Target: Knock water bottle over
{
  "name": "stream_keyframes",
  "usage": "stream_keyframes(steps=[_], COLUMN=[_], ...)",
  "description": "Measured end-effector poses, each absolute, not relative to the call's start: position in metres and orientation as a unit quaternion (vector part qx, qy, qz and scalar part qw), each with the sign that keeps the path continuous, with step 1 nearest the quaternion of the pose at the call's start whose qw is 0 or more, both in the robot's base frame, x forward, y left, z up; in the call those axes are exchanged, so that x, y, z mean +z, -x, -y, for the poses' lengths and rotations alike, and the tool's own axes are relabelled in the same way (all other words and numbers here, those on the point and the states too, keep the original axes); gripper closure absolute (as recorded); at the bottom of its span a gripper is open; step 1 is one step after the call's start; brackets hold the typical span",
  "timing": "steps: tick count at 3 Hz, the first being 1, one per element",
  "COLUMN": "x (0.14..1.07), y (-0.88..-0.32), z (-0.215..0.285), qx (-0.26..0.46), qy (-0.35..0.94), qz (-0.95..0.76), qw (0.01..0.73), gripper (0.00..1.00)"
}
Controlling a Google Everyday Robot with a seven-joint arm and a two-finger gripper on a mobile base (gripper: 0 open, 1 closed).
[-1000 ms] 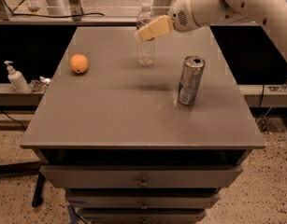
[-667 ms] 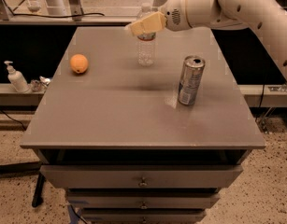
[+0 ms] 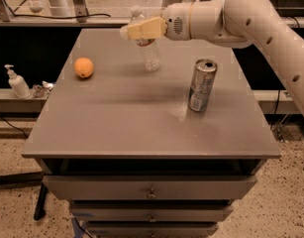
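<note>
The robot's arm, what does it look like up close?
The arm is smooth cream-white, made of thick rounded segments with small dark dots along it. Its gripper, by the top of the water bottle, is pale yellow and wedge-shaped.

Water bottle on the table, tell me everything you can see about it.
The water bottle is slim, clear, ribbed plastic, its base on the grey table toward the far edge, between the orange and the silver can, touching neither. It looks tilted, top leaning left. The gripper crosses in front of its upper part, seemingly against it.
</note>
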State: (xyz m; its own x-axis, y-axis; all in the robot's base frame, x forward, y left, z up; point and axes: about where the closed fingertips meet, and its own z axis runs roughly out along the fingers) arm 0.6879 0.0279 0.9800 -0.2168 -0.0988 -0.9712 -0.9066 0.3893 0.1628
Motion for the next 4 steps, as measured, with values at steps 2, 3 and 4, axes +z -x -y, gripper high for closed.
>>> stream_keyframes(steps=[2, 3, 4], x=[0.983, 0.982, 0.981], y=[-0.649, -0.646, -0.643], z=[-0.023, -0.02, -0.011], qx=[0.439, 0.436, 0.425], qy=[0.386, 0.39, 0.396], qz=[-0.647, -0.647, -0.649], qw=[0.489, 0.489, 0.49], gripper=[0.0, 0.0, 0.0])
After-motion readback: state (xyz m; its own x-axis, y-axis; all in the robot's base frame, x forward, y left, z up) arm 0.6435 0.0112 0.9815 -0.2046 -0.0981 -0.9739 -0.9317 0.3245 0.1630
